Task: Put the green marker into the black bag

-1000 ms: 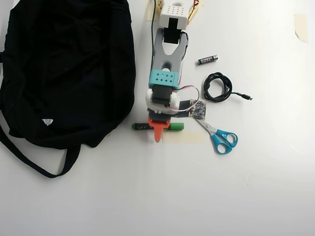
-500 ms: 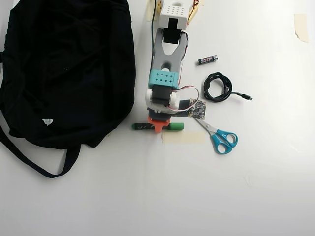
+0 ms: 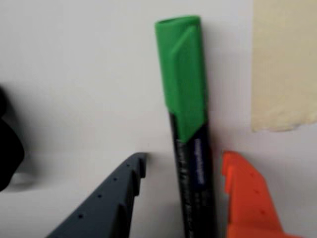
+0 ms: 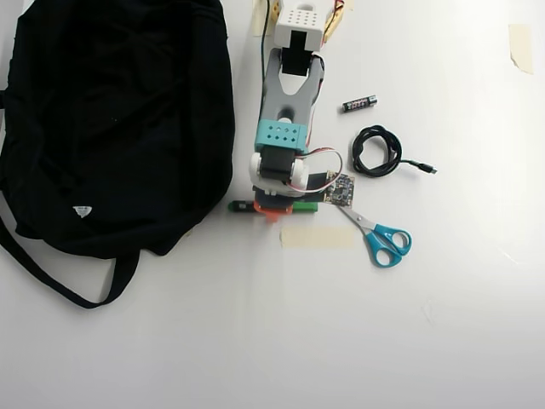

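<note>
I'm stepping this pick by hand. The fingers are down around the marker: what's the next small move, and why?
Probably close the gripper. In the wrist view the marker lies on the table between the open fingers, close beside the orange finger with a gap to the dark finger, so nothing grips it yet.

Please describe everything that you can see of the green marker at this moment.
The green marker is a thick pen with a bright green cap that bears a moulded clip and a dark barrel with small print. It lies flat on the white table, between the open fingers of the gripper; whether the orange finger touches it cannot be told. In the overhead view the arm hides most of it; only its ends show, beside a strip of tape.
</note>
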{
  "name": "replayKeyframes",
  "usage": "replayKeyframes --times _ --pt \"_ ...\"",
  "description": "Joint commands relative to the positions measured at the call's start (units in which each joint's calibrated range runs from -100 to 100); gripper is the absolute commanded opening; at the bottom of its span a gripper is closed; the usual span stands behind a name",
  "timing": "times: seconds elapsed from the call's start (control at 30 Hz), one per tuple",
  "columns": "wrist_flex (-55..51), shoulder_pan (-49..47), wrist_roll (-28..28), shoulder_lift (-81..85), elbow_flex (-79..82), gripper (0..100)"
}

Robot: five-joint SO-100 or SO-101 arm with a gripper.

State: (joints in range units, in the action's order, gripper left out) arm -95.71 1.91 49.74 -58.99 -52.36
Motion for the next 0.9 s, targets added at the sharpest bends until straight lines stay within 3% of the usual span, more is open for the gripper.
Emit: replayKeyframes --times 0.0,0.23,0.53,0.87 --pt "-0.85 -0.04 0.07 -0.1 -0.29 20" --pt "-0.68 -0.04 0.02 -0.1 -0.38 19" --pt "-0.59 0.03 0.02 -0.1 -0.29 4" --pt "-0.16 0.03 -0.03 -0.1 -0.29 4"
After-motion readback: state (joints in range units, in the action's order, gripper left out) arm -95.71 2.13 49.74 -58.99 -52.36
